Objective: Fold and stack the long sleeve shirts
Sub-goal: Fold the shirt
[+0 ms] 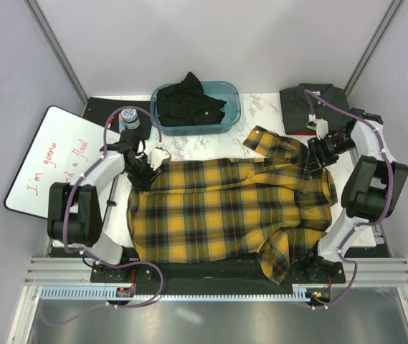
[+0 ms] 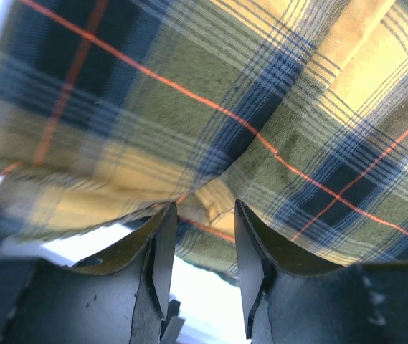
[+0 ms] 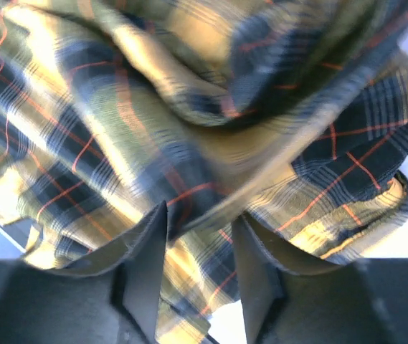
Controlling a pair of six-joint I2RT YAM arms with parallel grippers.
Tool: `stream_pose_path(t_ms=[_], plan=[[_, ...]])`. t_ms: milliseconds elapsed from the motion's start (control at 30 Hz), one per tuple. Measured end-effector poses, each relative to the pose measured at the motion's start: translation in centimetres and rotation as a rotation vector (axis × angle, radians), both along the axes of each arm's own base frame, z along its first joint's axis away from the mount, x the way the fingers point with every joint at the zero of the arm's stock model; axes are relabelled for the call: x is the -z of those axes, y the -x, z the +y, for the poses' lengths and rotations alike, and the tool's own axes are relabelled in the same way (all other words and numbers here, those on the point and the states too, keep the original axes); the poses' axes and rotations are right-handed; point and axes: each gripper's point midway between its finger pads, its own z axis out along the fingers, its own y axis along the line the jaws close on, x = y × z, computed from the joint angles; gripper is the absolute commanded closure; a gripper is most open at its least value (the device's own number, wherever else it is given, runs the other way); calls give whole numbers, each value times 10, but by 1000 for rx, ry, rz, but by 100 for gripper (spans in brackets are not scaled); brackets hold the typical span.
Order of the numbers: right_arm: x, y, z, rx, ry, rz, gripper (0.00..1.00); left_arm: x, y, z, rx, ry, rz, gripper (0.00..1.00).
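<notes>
The yellow-and-black plaid long sleeve shirt (image 1: 225, 208) lies spread across the table, rumpled at its far right and near right corners. My left gripper (image 1: 148, 166) is at the shirt's far left corner. Its jaws stand open in the left wrist view (image 2: 205, 208), with plaid cloth (image 2: 261, 107) just beyond the tips. My right gripper (image 1: 317, 156) is at the far right corner, jaws open (image 3: 200, 211), with blurred plaid folds (image 3: 189, 107) hanging in front. A dark charcoal shirt (image 1: 311, 107) lies folded at the back right. A black shirt (image 1: 189, 100) sits in a bin.
The blue bin (image 1: 232, 118) stands at the back centre. A whiteboard with red writing (image 1: 53, 158) lies at the left, and a small bottle (image 1: 130, 118) stands beside the left arm. Grey walls close in both sides.
</notes>
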Motion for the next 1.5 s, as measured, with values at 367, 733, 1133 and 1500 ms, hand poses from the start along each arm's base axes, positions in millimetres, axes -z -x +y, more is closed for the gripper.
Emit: stream_pose_path(t_ms=[367,733,1133,1500], plan=[[84,-6,-31,219,49,155,58,42,5,-9,-36,-73,134,59],[89,-41,-83,317,214,109,57,21,-11,-54,-102,15,121,53],[46,-43,-81,287,215,1,56,15,13,-52,-108,63,114,53],[100,-20,-81,265,310,116,58,37,5,-20,-166,-86,64,53]])
